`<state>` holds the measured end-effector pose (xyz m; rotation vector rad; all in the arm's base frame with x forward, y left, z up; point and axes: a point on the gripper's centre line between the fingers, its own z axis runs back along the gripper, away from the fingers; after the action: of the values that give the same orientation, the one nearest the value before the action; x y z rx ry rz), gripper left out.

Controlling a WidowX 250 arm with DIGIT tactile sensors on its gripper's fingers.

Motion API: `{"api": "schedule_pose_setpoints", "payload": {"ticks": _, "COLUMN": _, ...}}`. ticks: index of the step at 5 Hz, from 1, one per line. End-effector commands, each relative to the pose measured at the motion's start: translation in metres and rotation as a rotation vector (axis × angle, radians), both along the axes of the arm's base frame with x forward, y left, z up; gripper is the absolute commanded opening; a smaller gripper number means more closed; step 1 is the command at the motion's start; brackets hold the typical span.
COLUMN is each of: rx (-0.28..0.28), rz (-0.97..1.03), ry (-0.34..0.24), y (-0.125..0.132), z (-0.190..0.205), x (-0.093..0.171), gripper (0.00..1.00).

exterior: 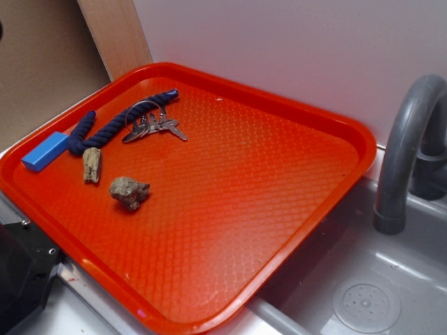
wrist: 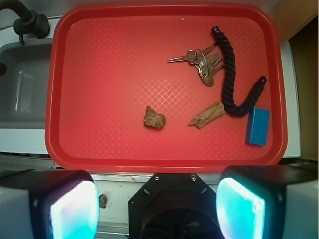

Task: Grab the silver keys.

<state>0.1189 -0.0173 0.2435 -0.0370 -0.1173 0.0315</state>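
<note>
The end effector (wrist: 157, 204) sits at the near edge of the wrist view, outside the tray, with its two fingers (wrist: 65, 209) spread wide apart and nothing between them. It touches no item.

A red tray (exterior: 293, 230) with a raised rim rests partly over a grey sink (exterior: 391, 279). A grey faucet (exterior: 405, 146) stands at the sink edge, beside the tray.

The silver keys (exterior: 150, 125) lie flat on the tray floor, in its far left part in the exterior view. In the wrist view the silver keys (wrist: 202, 62) appear in the upper right area of the tray, with one key pointing left, away from the bunch. The key ring lies just beside the rope, and whether the two touch cannot be told.

A dark blue rope (exterior: 115, 125) curves along the tray from the keys toward a blue block (exterior: 45, 151), and the rope's bend meets the block. A piece of wood (exterior: 91, 165) lies near the rope's bend, apart from the keys. A brown rock (exterior: 129, 192) lies near the wood and apart from it, toward the tray centre. All five items rest inside the tray rim.
</note>
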Motion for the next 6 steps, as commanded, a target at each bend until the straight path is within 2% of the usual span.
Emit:
{"api": "schedule_pose_setpoints", "payload": {"ticks": 1, "rx": 0.000, "rz": 0.000, "ry": 0.000, "y": 0.000, "z": 0.000, "x": 0.000, "gripper": 1.00}}
{"api": "schedule_pose_setpoints", "payload": {"ticks": 2, "rx": 0.022, "rz": -0.020, "ry": -0.091, "y": 0.045, "z": -0.034, "x": 0.050, "gripper": 1.00}}
{"api": "schedule_pose_setpoints", "payload": {"ticks": 3, "rx": -0.015, "rz": -0.057, "ry": -0.129, "y": 0.082, "z": -0.075, "x": 0.103, "gripper": 1.00}}
{"api": "schedule_pose_setpoints", "payload": {"ticks": 4, "rx": 0.019, "rz": -0.055, "ry": -0.089, "y": 0.112, "z": -0.125, "x": 0.151, "gripper": 1.00}}
{"api": "schedule_pose_setpoints", "payload": {"ticks": 5, "rx": 0.040, "rz": -0.077, "ry": -0.009, "y": 0.108, "z": -0.170, "x": 0.180, "gripper": 1.00}}
{"api": "schedule_pose_setpoints", "payload": {"ticks": 6, "rx": 0.026, "rz": -0.122, "ry": 0.051, "y": 0.081, "z": -0.173, "x": 0.164, "gripper": 1.00}}
